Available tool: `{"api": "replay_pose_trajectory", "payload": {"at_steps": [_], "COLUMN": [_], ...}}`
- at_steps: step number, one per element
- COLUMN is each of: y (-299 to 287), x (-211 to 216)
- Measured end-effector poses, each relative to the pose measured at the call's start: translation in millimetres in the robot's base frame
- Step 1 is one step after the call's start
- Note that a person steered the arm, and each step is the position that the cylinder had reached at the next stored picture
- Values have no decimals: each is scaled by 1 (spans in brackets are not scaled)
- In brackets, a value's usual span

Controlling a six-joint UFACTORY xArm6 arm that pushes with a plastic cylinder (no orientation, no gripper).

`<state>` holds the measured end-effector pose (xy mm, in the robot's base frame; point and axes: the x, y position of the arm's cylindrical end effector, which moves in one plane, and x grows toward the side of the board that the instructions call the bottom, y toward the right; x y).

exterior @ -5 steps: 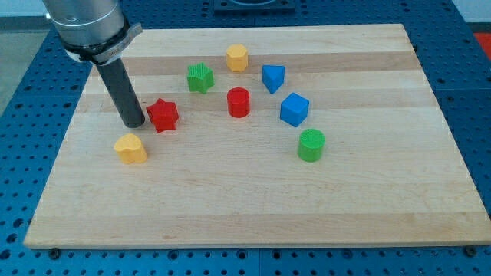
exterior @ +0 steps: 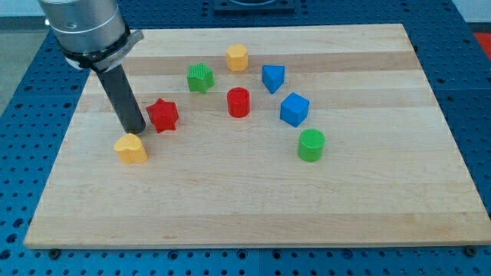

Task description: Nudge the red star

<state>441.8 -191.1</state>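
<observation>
The red star lies on the wooden board at the view's left of centre. My tip stands just to the star's left, very close to or touching its left edge. The dark rod rises from there toward the view's top left. A yellow block with a rounded top lies just below my tip, almost under it.
A green block, a yellow hexagonal block, a red cylinder, a blue triangular block, a blue cube and a green cylinder lie to the star's right.
My tip has moved slightly toward the view's bottom, closer to the yellow block. The red star and the other blocks have not visibly moved.
</observation>
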Motion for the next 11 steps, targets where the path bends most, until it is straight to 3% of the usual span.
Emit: {"api": "replay_pose_trajectory", "payload": {"at_steps": [2,5,7,8,9,11], "y": [40,40,-39,-65,-66,-62], "x": [3,-2,-2,28,74,73]}}
